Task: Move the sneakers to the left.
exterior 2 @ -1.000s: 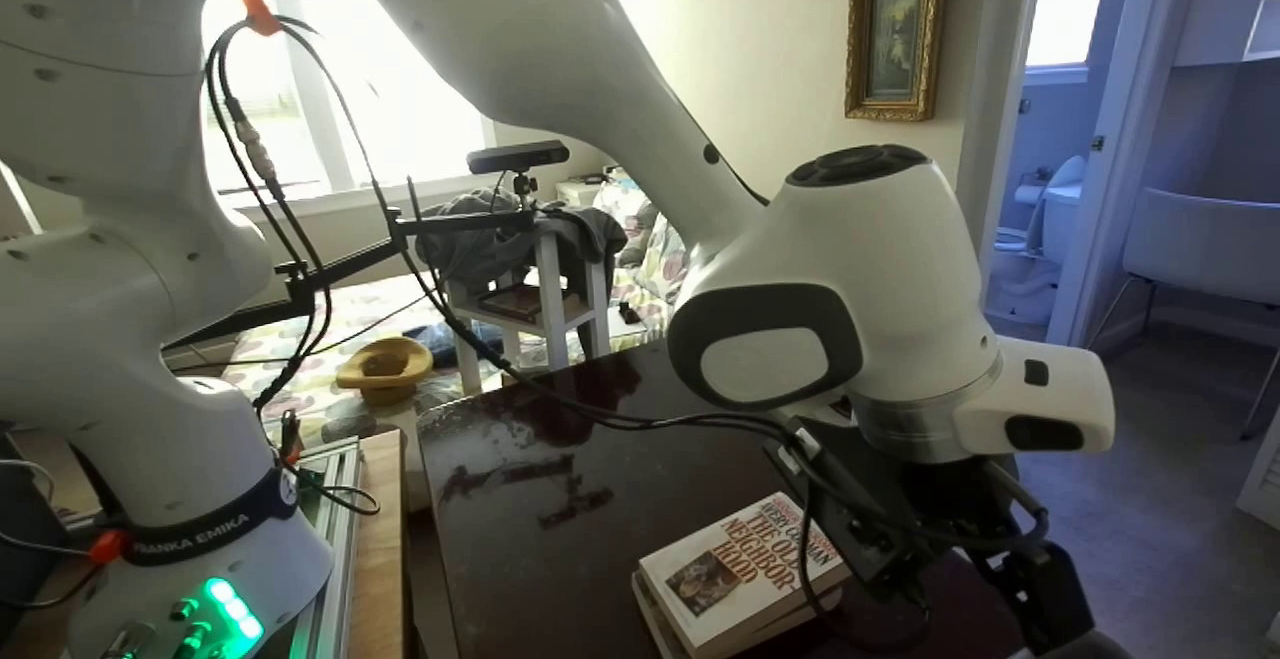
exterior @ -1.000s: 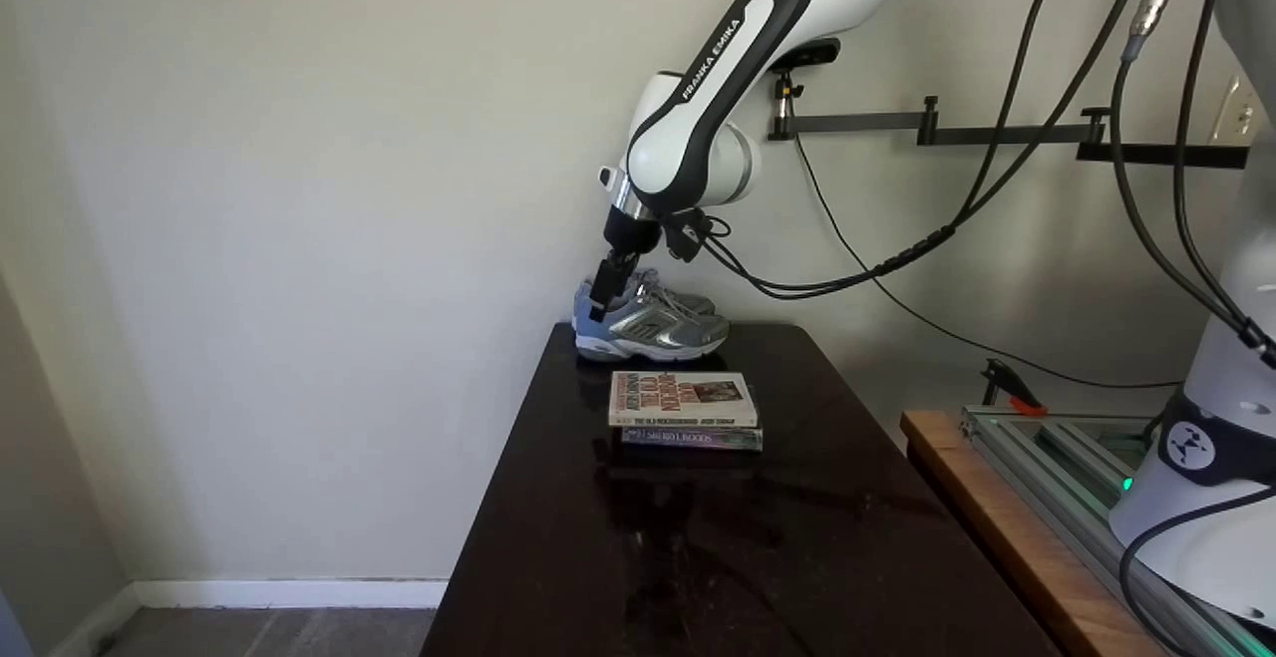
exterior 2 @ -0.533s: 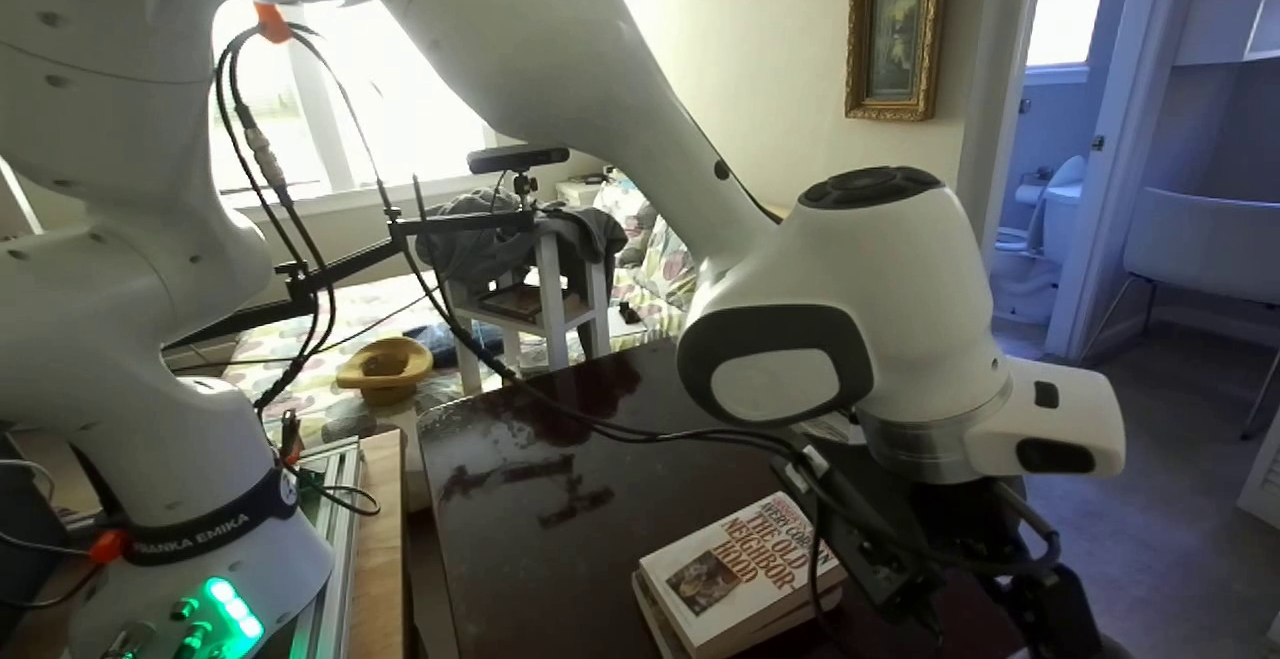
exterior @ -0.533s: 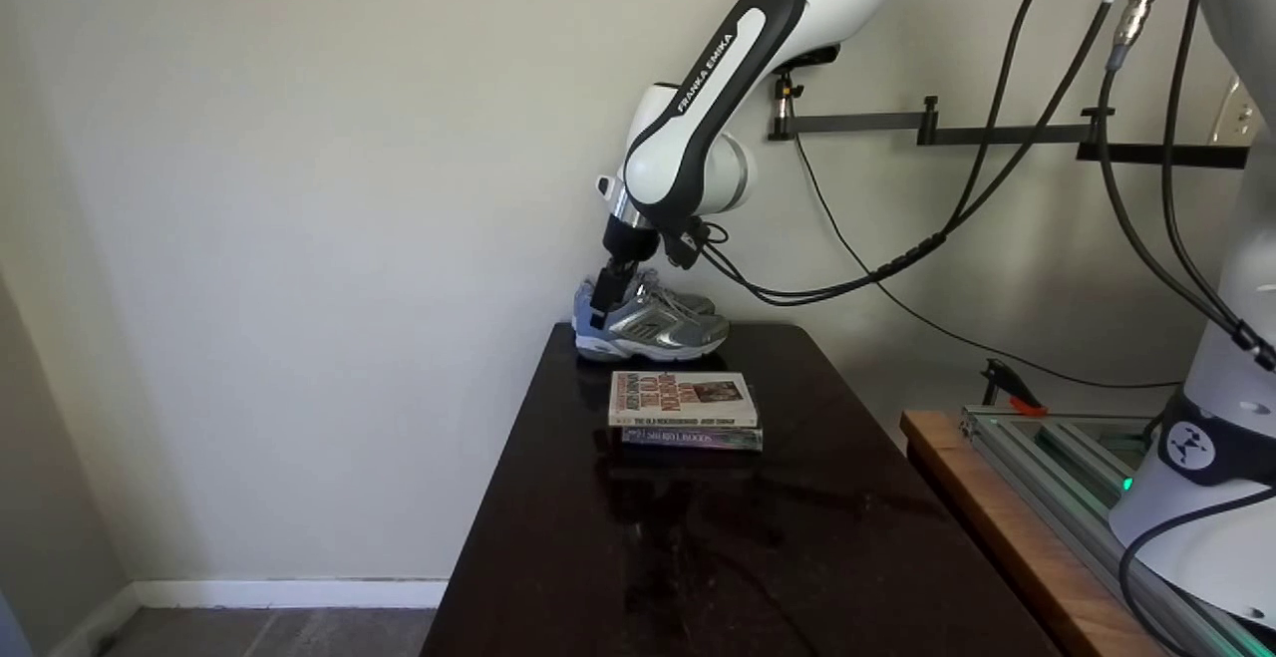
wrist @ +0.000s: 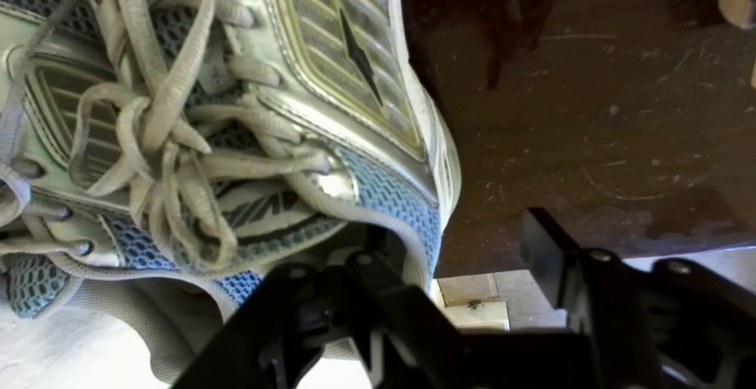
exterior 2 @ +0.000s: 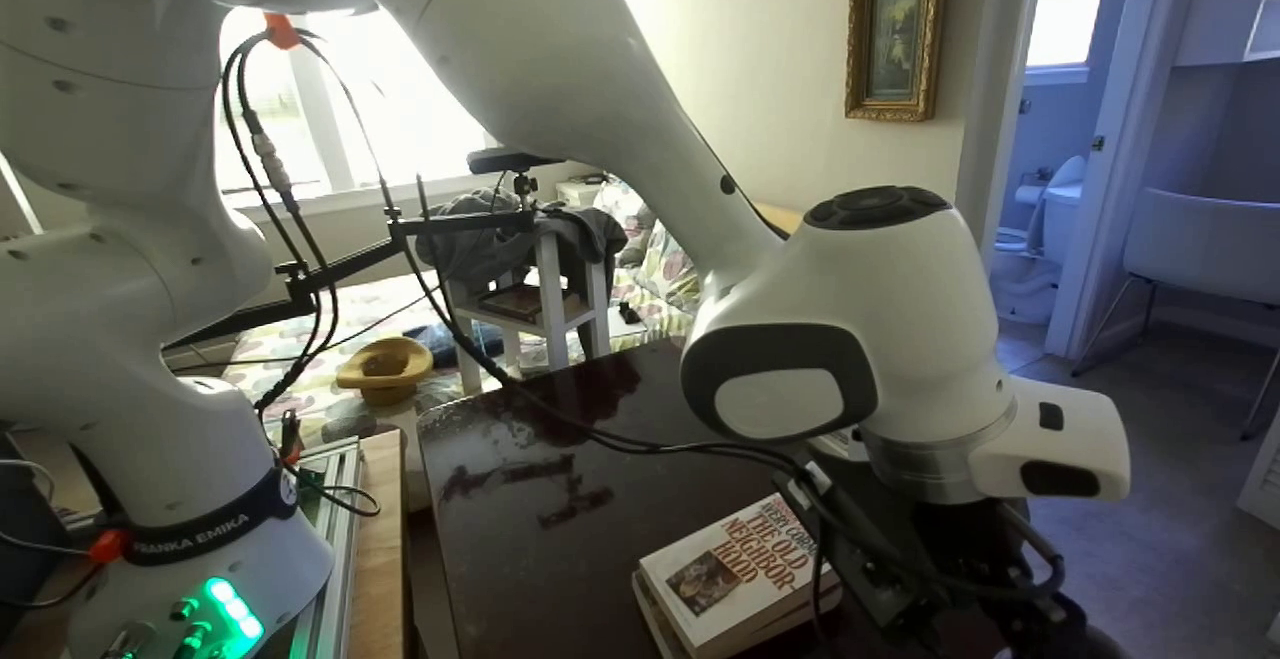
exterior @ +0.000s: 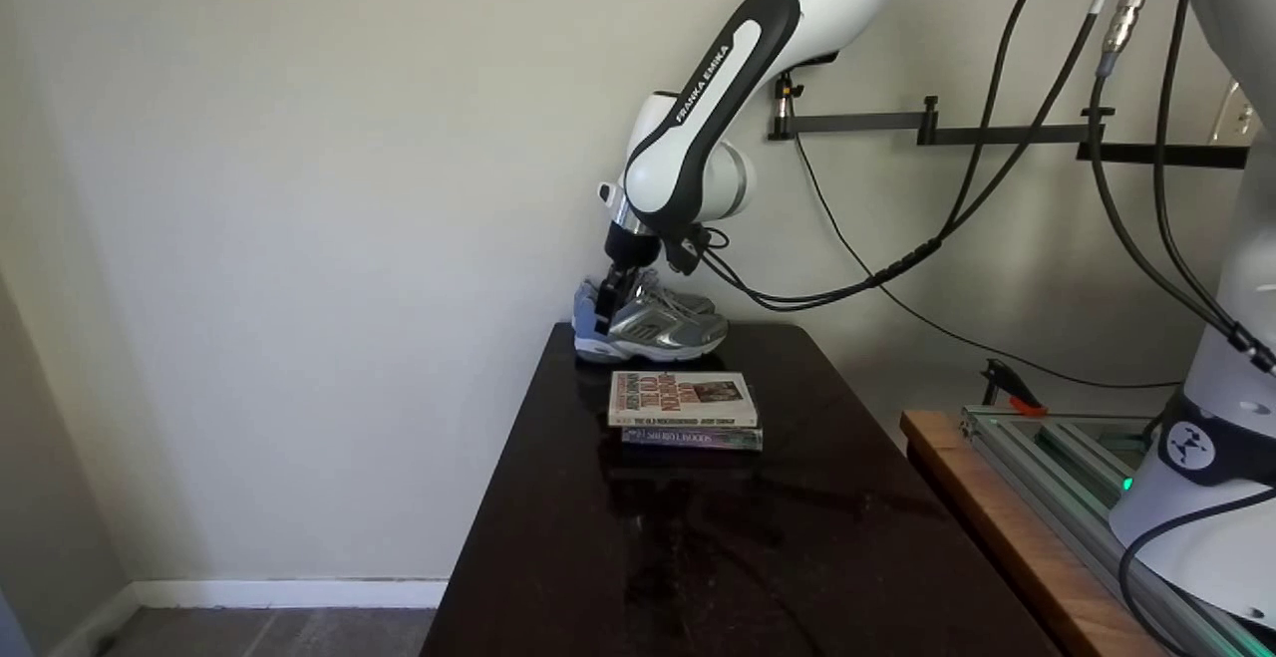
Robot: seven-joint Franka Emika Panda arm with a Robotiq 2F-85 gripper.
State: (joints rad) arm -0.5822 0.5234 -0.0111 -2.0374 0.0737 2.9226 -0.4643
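Grey-silver sneakers [exterior: 663, 326], one pair, blue accents, pale tied laces, white soles: upright, side by side at the far end of the table [exterior: 847, 557] in an exterior view, toes toward the robot base [exterior: 1196, 537], heels near the edge. Gripper [wrist: 456, 232], black: closing, fingers [wrist: 549, 259] spread; one at the ankle opening of the sneaker nearer the books [exterior: 683, 400], depth indeterminable, the other outside that sneaker, a gap between. Books, two, stacked flat: white cover, "The Old Neighborhood," above a purple spine; visible in both exterior views. Hat [exterior 2: 388, 394], yellow: beyond the table. Painting [exterior 2: 893, 29], gilt frame: on the wall [exterior 2: 760, 59].
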